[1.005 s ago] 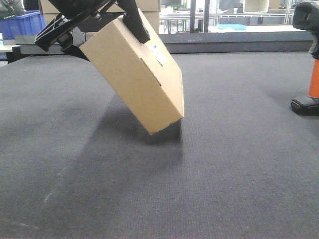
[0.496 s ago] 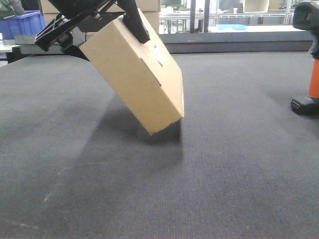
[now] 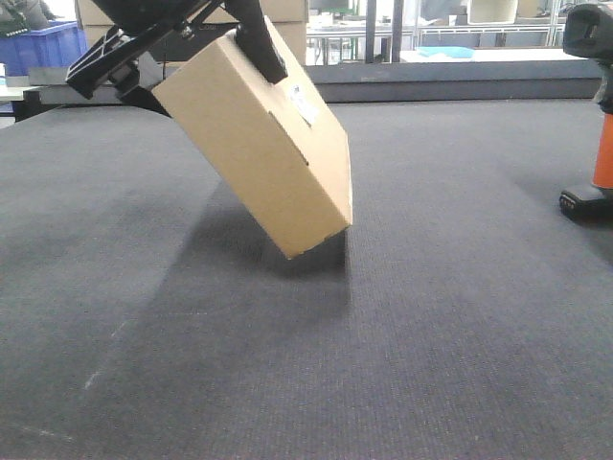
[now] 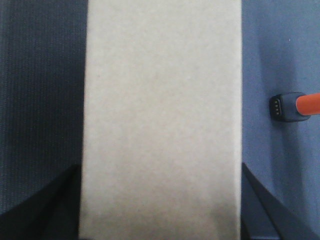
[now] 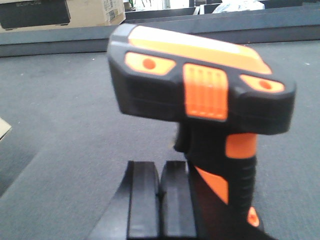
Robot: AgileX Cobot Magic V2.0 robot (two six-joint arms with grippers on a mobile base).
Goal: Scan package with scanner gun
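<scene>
The package is a tan cardboard box with a small white label. It hangs tilted, upper end at top left, lower corner just at the dark mat; contact I cannot tell. My left gripper is shut on its upper end. In the left wrist view the package fills the middle, with dark fingers at both lower sides. The scanner gun stands upright at the right edge. Up close, the scanner gun has my right gripper shut beside its handle, holding nothing.
A raised grey ledge borders the far edge of the mat. A blue crate sits behind it at the left. A wider carton with a dark panel stands at the back. The scanner's base lies right of the package.
</scene>
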